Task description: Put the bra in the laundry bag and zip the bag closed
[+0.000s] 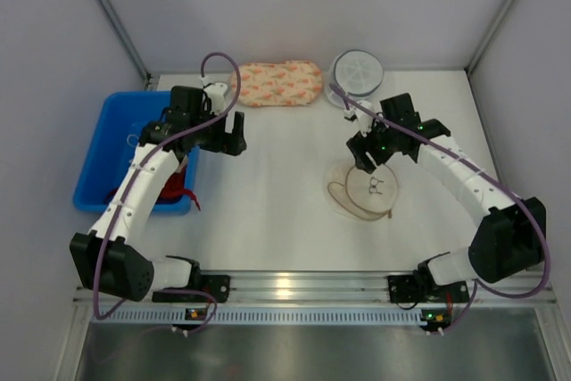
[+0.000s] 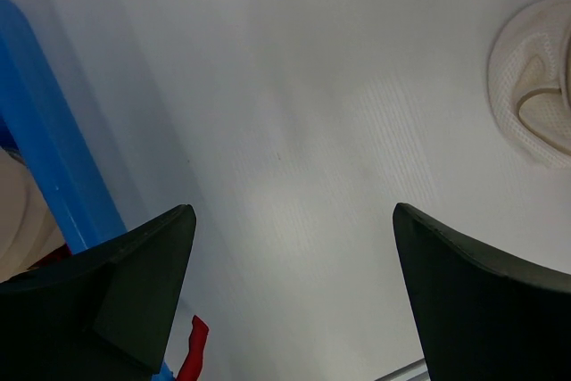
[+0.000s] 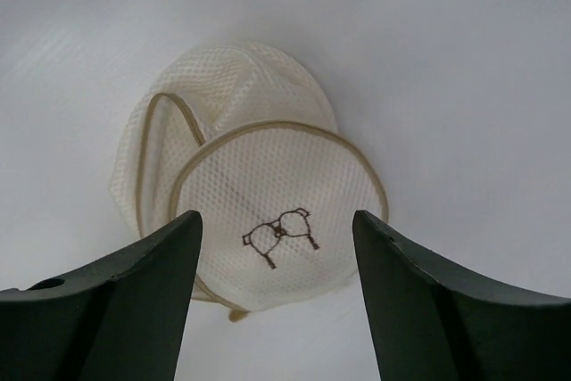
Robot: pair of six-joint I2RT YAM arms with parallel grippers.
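We note one white tabletop (image 1: 277, 211) and two arms, both bent inward. On the left arm, left gripper (image 1: 234, 142) splayed wide, empty, raised beside one blue plastic bin (image 1: 89, 167). One oblong peach floral pouch (image 1: 277, 83) at far edge. On the right arm, right gripper (image 1: 363, 161) parted, empty, above one round beige mesh laundry bag (image 1: 366, 195) with two overlapping domes. One white round ribbed container (image 1: 358, 71). Inside bin: one beige fabric bra (image 2: 16, 211), one red cloth (image 1: 176, 186).

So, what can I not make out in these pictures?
- Top view: the left arm covers part of the blue bin; red cloth and a pale loop show inside.
- Left wrist view: a beige thing behind the bin wall, cut by the left edge; bra or not, unclear.
- Laundry bag: the mesh hides whether anything lies inside, in every view.
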